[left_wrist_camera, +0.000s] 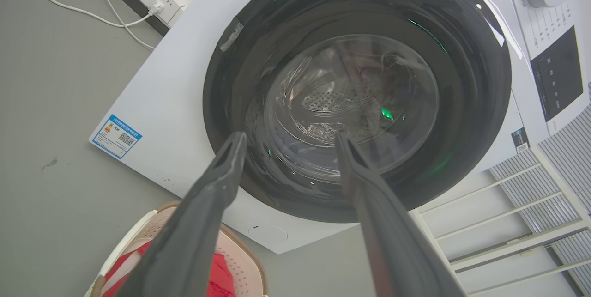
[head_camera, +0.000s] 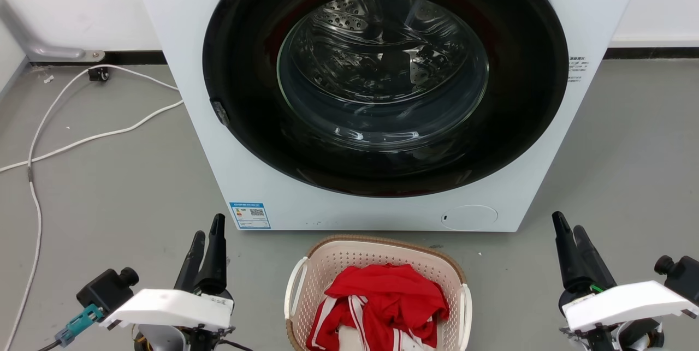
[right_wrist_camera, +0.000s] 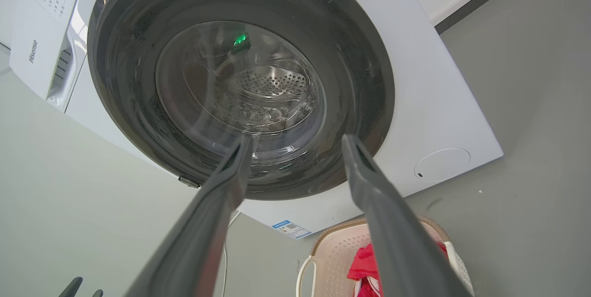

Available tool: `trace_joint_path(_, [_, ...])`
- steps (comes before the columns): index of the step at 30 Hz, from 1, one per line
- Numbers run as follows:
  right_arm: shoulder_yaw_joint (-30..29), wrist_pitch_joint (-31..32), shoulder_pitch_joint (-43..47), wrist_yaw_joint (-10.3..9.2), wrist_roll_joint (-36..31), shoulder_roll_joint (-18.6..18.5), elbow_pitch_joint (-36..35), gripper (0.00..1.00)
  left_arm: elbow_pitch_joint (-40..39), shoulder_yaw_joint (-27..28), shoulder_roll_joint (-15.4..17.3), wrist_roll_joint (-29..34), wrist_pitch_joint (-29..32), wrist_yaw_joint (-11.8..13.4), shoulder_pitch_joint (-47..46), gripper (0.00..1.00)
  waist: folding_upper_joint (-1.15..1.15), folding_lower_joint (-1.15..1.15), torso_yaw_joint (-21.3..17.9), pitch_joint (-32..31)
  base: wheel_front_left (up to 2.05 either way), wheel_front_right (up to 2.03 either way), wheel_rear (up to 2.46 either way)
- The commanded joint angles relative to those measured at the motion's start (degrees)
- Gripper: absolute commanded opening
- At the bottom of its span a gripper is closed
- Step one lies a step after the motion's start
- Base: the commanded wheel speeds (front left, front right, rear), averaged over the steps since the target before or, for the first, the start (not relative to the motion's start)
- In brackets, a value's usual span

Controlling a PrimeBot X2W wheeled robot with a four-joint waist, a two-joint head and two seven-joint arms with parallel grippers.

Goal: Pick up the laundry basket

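The grey floor (head_camera: 109, 187) is the biggest thing here; on it stands a big white washing machine (head_camera: 382, 212), and its round dark door (head_camera: 385, 78) is shut, with clear glass in the middle and the shiny drum with little holes behind it. The laundry basket (head_camera: 360, 261) sits on the floor just in front of the washing machine, low and in the middle of the head view. It is cream-white with lots of tiny holes, a brown rim and a white handle (head_camera: 295, 280) on each side. A red cloth (head_camera: 387, 296) with white stripes lies bunched up inside it. The left end effector (head_camera: 208, 229) is to the left of the basket and the right end effector (head_camera: 567, 224) is to the right, so the basket is between them; neither one touches it. Both point up toward the washing machine. Seen from each wrist, the two dark fingers (left_wrist_camera: 221, 181) stand wide apart with nothing between them, so both end effectors are released. A thin white cable (head_camera: 98, 135) runs over the floor on the left; a small blue sticker (head_camera: 250, 215) is on the bottom left corner of the washing machine.
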Motion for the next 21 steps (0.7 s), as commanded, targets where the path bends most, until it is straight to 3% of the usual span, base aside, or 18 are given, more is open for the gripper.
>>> trace_joint_path(1, [0.31,-0.28,0.09,0.01,-2.96,-0.01,-1.36,1.0,-0.83,-0.27,0.41,2.91,-0.71,-0.01,-1.48,1.0,0.0,0.0,-0.05,-0.01,0.0,0.0,0.0])
trace_joint_path(21, [1.35,0.18,1.41,0.01,-21.54,0.08,-4.09,1.0,-0.01,-1.73,0.68,20.35,-4.15,0.9,-1.08,1.0,0.0,0.0,-0.16,-0.19,0.0,0.0,0.0])
